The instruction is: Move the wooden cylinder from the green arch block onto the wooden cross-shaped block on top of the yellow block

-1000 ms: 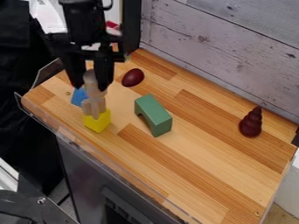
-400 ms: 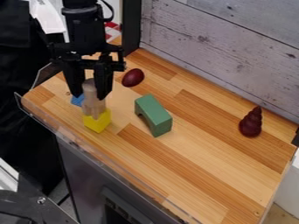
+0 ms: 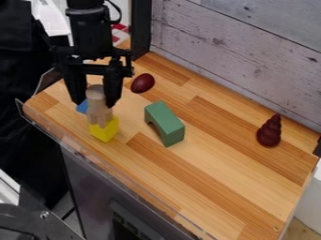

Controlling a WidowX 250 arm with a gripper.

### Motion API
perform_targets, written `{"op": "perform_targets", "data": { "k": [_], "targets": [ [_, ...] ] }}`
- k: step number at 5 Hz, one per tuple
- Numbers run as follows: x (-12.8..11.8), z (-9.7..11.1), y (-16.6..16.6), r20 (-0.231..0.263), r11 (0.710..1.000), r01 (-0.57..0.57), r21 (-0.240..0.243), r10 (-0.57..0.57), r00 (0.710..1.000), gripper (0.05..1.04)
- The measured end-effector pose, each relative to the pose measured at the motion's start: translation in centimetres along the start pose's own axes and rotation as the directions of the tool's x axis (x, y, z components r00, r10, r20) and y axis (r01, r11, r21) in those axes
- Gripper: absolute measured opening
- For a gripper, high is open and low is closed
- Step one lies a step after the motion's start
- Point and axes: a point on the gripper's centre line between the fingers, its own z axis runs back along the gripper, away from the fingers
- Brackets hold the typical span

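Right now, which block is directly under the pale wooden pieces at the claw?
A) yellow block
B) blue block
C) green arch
A: the yellow block shows right beneath the pale wooden pieces, with the claw straddling their upper part.

The arm (image 3: 87,30) is black, with a thick, rounded body. Above the gripper (image 3: 96,104), one thin black cable (image 3: 117,9) makes a curve beside this body. The gripper is also black: it has a wide, angular crosspiece (image 3: 94,69) and two long, thick fingers (image 3: 113,88), which become narrower toward their ends.
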Motion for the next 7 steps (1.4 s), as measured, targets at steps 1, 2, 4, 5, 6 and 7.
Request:
{"op": "perform_targets", "data": {
  "k": [1,2,4,5,6,7],
  "targets": [
    [0.2,0.4,-0.2,0.02,1.0,0.003,-0.004,-0.003,1.0,1.007],
    [0.9,2.3,-0.8,0.095,0.999,0.034,0.01,-0.034,0.995,1.001],
    [3.5,4.5,-7.2,0.133,0.963,0.255,0.091,-0.266,0.955,1.001],
    [4.0,3.9,-9.5,0.108,0.934,0.339,0.11,-0.351,0.93,1.001],
    [4.3,3.3,-9.7,0.109,0.931,0.35,0.101,-0.36,0.926,1.001],
    [3.9,2.5,-9.3,0.088,0.938,0.335,0.092,-0.343,0.935,1.001]
  ]
}}
